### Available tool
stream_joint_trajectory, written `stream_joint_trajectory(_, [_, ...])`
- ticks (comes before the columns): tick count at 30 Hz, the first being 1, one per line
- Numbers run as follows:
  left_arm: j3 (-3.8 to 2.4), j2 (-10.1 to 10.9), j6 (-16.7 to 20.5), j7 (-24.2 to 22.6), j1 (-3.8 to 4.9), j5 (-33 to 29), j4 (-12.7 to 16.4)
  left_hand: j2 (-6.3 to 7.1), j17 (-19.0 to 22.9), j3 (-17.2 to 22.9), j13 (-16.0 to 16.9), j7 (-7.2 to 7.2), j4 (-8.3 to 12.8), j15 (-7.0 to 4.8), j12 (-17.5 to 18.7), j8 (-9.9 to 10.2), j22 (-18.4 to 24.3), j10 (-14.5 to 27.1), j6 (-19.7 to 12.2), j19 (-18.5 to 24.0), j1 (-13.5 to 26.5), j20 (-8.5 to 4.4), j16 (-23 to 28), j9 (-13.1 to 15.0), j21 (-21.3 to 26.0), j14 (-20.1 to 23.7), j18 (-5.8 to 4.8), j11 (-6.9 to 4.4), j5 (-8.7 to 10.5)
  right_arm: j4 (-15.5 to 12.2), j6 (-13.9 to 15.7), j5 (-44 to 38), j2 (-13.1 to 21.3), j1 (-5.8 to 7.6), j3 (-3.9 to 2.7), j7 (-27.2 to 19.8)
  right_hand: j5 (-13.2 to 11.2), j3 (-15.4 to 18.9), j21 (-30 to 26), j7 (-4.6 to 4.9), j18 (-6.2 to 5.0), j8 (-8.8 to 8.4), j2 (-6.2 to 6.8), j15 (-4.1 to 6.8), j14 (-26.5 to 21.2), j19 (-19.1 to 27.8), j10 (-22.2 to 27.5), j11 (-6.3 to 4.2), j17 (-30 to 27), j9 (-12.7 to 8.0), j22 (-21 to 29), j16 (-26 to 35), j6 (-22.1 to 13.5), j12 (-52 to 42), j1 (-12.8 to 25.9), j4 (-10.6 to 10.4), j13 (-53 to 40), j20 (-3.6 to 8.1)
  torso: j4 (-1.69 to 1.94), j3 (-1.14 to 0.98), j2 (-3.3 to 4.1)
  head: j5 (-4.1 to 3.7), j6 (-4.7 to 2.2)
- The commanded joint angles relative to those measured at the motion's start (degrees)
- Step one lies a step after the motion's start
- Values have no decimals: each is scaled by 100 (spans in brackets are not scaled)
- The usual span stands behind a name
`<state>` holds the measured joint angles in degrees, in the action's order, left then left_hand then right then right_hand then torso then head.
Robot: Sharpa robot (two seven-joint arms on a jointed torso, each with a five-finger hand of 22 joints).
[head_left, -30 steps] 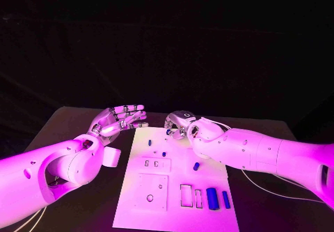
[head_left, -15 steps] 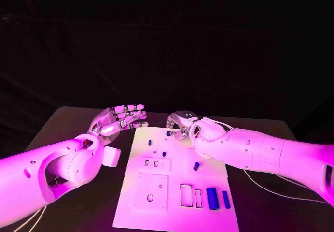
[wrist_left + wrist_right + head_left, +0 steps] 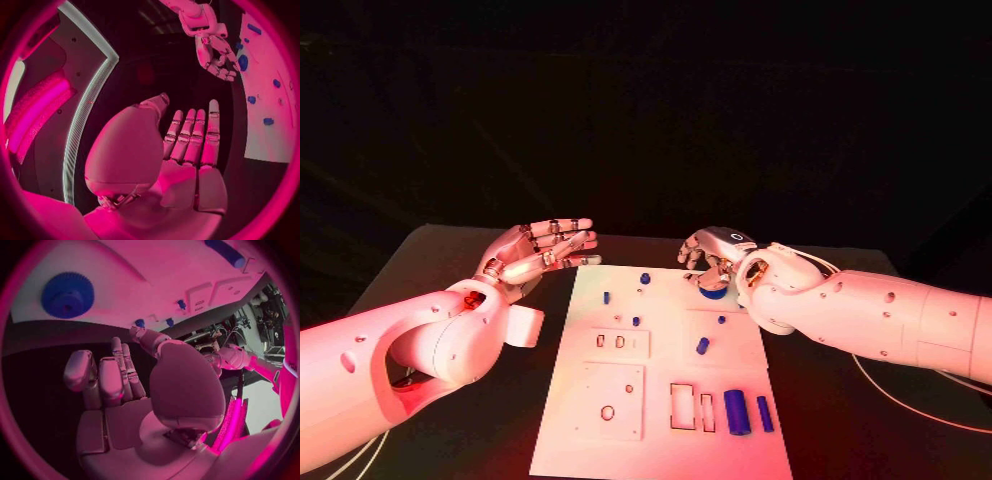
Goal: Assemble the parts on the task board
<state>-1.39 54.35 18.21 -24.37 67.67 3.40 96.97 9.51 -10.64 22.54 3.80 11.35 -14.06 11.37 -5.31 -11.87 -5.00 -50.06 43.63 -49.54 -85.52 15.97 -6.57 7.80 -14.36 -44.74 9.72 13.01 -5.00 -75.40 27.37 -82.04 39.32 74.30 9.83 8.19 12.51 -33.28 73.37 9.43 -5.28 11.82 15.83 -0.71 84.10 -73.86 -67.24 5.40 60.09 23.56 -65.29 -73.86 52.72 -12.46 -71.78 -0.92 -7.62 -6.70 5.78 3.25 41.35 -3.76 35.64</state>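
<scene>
On the near end of the board (image 3: 589,440) two blue bars (image 3: 738,411) lie side by side, right of open slots. A small blue peg (image 3: 702,346) lies mid-board, with smaller ones further up. At the far end a blue gear (image 3: 714,291) lies flat on the board; the right hand (image 3: 714,255) hangs just above it, fingers curled, holding nothing. The left hand (image 3: 538,250) hovers over the desk (image 3: 430,250) left of the board, fingers extended and empty.
</scene>
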Motion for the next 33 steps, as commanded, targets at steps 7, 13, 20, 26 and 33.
stream_joint_trajectory(7, [-6,-3,-142,-34,8,-19,-12,-6,-6,16,-6,410,0,-8,-1,-8,8,24,-22,29,27,22,35,-9,-17,34,40,0,25,-16,-279,1113,445,24,-17,137,10,1353,183,-130,47,-60,-106,183,151,-272,-149,-228,503,182,-377,-401,-163,-2542,-215,-229,-2085,159,-33,-29,-12,-99,-12])
stream_joint_trajectory(13, [-5,-20,-155,-32,8,-19,-33,-5,-14,15,-3,407,-1,-8,-8,-12,10,27,-26,31,32,22,41,-8,-18,37,40,-1,27,132,-576,1214,477,16,-18,206,32,2330,479,-53,135,268,-335,77,378,-559,-820,-138,1844,441,-864,-1163,-455,-6242,-538,-762,-6099,77,-23,-23,-9,-122,-16])
stream_joint_trajectory(20, [-5,-41,-168,-26,7,-19,-61,-6,-16,16,-3,407,0,-8,-10,-14,10,27,-26,27,31,21,42,-7,-20,37,41,-1,26,320,-901,1363,388,-17,-18,281,40,2625,644,-13,187,364,-416,33,463,-703,-1204,-84,2350,493,-1115,-1392,-581,-6814,-726,-1049,-6835,24,-20,-19,-1,-119,-5])
stream_joint_trajectory(26, [-5,-52,-174,-20,7,-19,-75,-6,-16,16,-3,407,0,-8,-10,-14,10,27,-26,27,31,21,42,-7,-20,37,41,-1,26,402,-1082,1400,319,-47,-17,315,41,2660,671,-11,195,387,-439,27,476,-726,-1268,-80,2419,502,-1157,-1420,-578,-6891,-758,-1106,-6939,17,-13,-7,-7,-113,28])
stream_joint_trajectory(33, [-5,-60,-177,-19,6,-19,-87,-6,-16,16,-3,407,0,-8,-10,-14,10,27,-26,27,31,21,42,-7,-20,37,41,-1,26,448,-1132,1410,263,-74,-18,306,42,2664,696,-12,203,403,-456,25,482,-748,-1290,-80,2456,507,-1193,-1435,-568,-6920,-788,-1128,-6979,14,-24,-7,-12,-102,47])
